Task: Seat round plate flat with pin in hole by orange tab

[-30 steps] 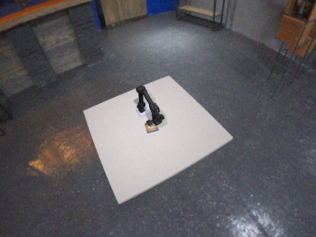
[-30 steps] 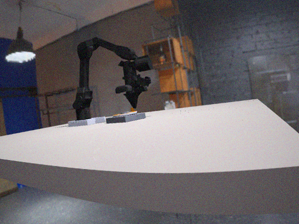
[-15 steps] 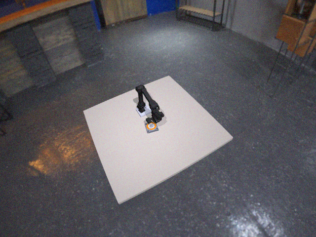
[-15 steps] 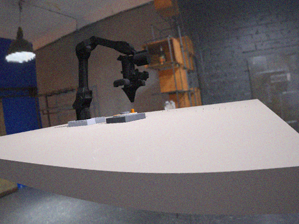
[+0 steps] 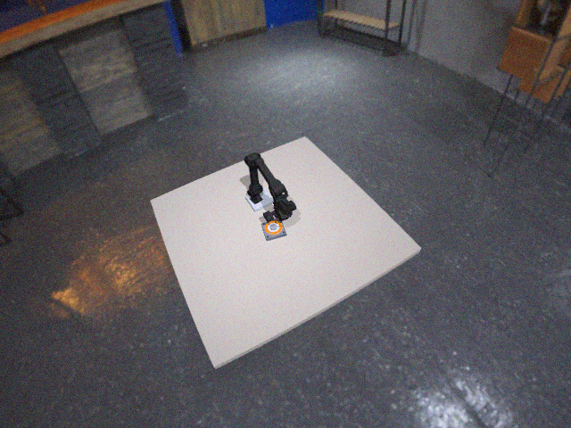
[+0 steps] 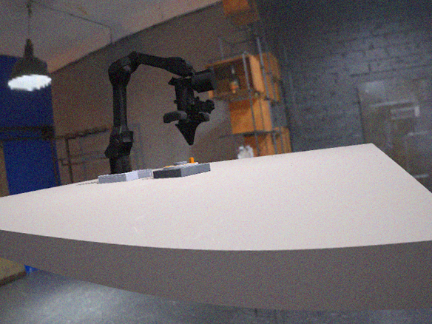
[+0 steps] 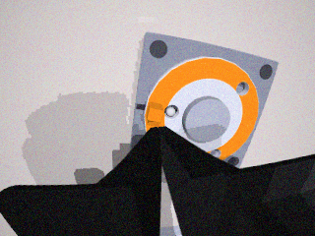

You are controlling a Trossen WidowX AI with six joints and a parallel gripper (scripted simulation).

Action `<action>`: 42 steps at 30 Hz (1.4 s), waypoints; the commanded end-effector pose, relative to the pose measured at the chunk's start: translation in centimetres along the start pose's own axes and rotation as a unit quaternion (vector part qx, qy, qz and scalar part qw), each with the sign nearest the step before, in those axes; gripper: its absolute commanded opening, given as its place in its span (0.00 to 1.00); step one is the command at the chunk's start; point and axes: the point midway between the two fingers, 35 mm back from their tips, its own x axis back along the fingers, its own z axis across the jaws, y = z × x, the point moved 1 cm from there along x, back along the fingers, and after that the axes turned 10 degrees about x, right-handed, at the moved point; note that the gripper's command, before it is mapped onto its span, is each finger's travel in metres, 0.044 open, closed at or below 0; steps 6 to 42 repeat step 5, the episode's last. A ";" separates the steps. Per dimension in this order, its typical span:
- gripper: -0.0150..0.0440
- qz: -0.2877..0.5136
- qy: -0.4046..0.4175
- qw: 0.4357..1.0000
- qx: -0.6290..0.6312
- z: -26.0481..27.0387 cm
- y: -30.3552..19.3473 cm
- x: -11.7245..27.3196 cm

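The round orange-and-white plate (image 5: 273, 233) (image 7: 207, 68) sits around the grey post (image 7: 207, 115) on the square grey base (image 5: 276, 237) (image 6: 180, 171) (image 7: 153, 74). In the wrist view the pale pin (image 7: 171, 111) shows inside the hole next to the orange tab (image 6: 191, 159) (image 7: 155, 113). The plate looks flat, with no plain tilt in the exterior view. My gripper (image 6: 190, 143) (image 7: 158, 134) is shut and empty. Its tips hang above the tab side, with a gap below them in the exterior view, and hide the plate's lower edge in the wrist view.
The arm's white mount (image 5: 256, 202) (image 6: 125, 177) stands close behind the grey base on the pale table top (image 5: 294, 281) (image 6: 263, 202). Dark round spots mark the corners of the base. The table's edges are well away from the base.
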 end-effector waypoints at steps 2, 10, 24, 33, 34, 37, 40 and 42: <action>0.25 0.000 0.000 1.000 0.000 0.0 0.0 0.0; 0.25 0.000 0.000 1.000 0.000 0.0 0.0 0.0; 0.25 0.000 0.000 1.000 0.000 0.0 0.0 0.0; 0.25 0.000 0.000 1.000 0.000 0.0 0.0 0.0; 0.25 0.000 0.000 1.000 0.000 0.0 0.0 0.0; 0.25 0.000 0.000 1.000 0.000 0.0 0.0 0.0; 0.25 0.000 0.000 1.000 0.000 0.0 0.0 0.0; 0.25 0.000 0.000 1.000 0.000 0.0 0.0 0.0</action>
